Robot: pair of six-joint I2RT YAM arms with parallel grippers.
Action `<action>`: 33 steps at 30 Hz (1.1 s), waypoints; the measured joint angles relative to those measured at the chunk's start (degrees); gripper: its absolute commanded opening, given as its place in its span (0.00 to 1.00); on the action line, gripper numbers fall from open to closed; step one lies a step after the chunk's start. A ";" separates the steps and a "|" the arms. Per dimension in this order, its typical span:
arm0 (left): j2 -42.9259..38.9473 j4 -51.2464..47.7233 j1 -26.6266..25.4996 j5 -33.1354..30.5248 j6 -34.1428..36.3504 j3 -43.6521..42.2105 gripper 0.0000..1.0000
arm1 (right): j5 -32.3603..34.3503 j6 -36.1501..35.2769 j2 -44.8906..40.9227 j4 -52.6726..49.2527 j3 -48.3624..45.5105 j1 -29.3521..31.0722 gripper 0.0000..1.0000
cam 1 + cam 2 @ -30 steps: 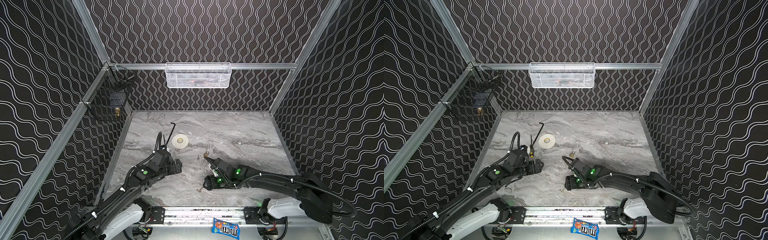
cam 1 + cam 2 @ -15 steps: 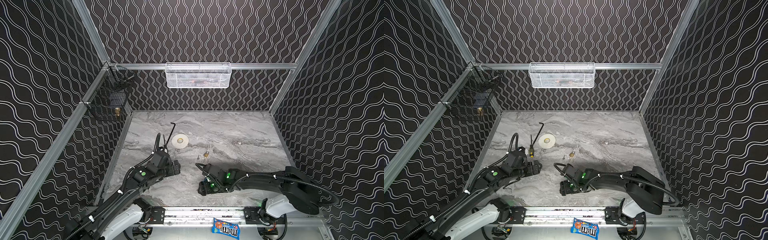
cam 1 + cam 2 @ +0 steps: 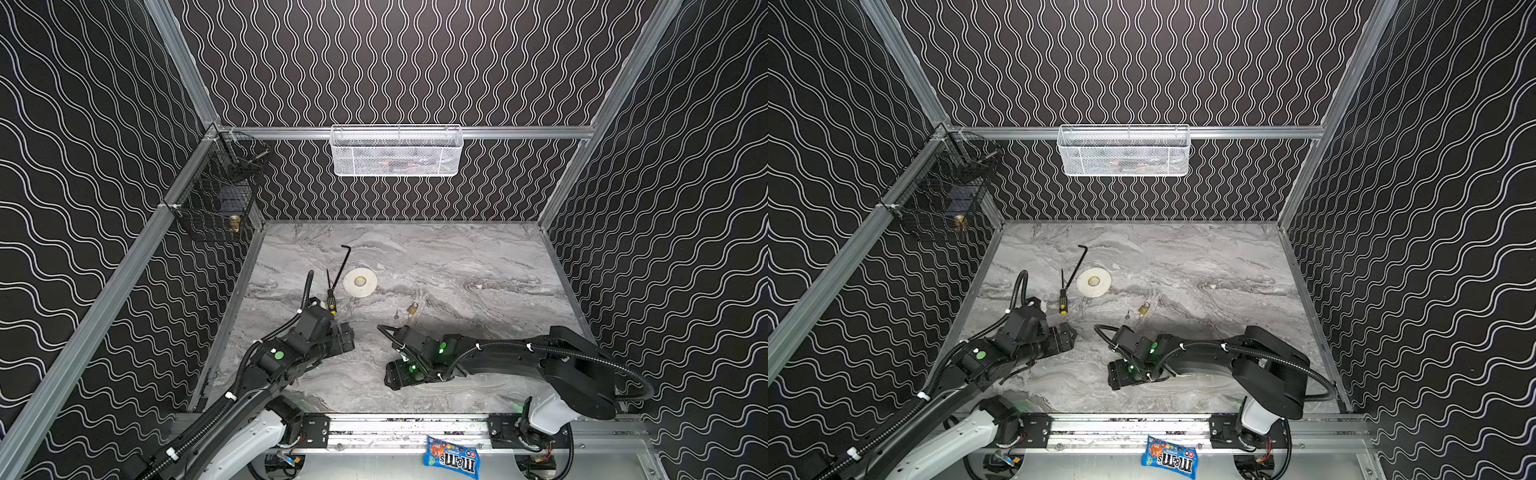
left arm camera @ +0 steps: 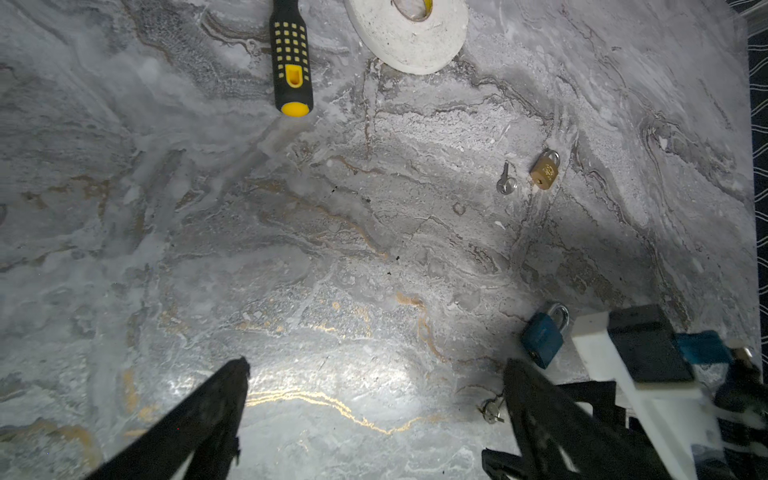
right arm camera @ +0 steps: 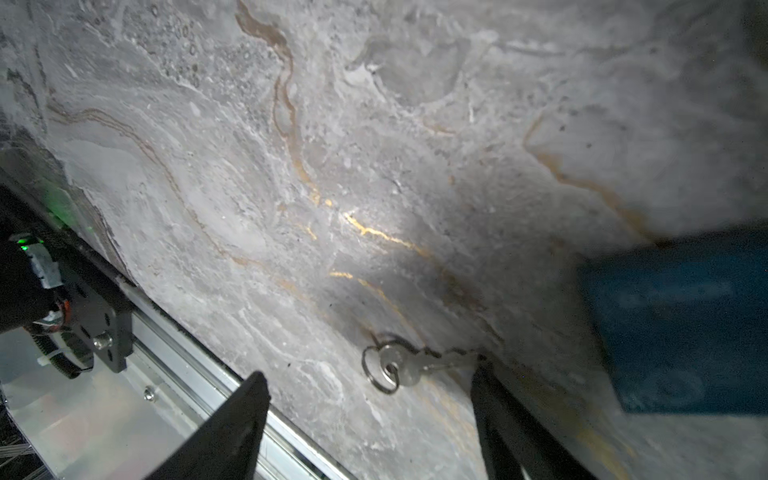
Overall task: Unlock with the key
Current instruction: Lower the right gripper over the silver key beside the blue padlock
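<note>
A silver key on a ring [image 5: 395, 365] lies flat on the marble between the fingers of my right gripper [image 5: 370, 378], which is open; the blade's tip reaches one finger [image 5: 486, 386]. Close beside it lies a blue padlock [image 4: 542, 338], blurred in the right wrist view [image 5: 681, 320] and hidden under the right arm in both top views. My left gripper [image 4: 376, 370] is open and empty, well above bare marble, to the left of the right gripper [image 3: 392, 376]. Farther back lie a small brass padlock [image 3: 412, 308] and a small loose key [image 4: 506, 180].
A black-and-yellow screwdriver [image 3: 331, 301], a black hex key [image 3: 343, 266] and a white tape roll [image 3: 360, 282] lie behind the left gripper. A white mesh basket [image 3: 397, 151] and a black wire basket [image 3: 216, 199] hang on the walls. The front rail [image 5: 199, 374] is close by.
The right arm has folded and its gripper has slid left and slightly toward the front rail. The left arm has hardly moved.
</note>
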 measured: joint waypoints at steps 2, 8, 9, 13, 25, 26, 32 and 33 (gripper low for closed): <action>-0.20 -0.59 0.00 -0.74 -0.20 0.02 0.99 | 0.00 -0.28 0.98 0.04 1.03 0.00 0.80; -1.51 -2.21 0.00 -2.75 -1.40 0.04 0.99 | 0.00 -2.29 3.96 -0.11 4.50 0.00 0.81; -1.79 -2.45 0.00 -3.15 -1.55 0.04 0.99 | -0.02 -3.02 4.42 -0.13 5.03 0.00 0.81; -3.21 -3.52 0.00 -4.66 -3.02 0.02 0.99 | -0.20 -4.74 7.10 -1.14 8.68 0.00 0.80; -4.61 -3.37 0.00 -4.70 -4.48 -0.35 0.99 | 1.95 -10.75 4.87 -8.94 13.99 -1.81 0.73; -4.61 -3.06 0.00 -4.52 -4.48 -0.35 0.99 | 2.03 -10.71 4.59 -9.88 13.90 -1.73 0.72; -5.70 -1.27 0.00 -1.81 -4.22 -1.33 0.99 | 4.22 -6.34 1.90 -14.53 12.57 0.44 0.72; -6.27 -0.83 -0.02 -1.03 -4.11 -1.81 0.99 | 4.83 -5.57 1.90 -15.61 12.57 1.01 0.71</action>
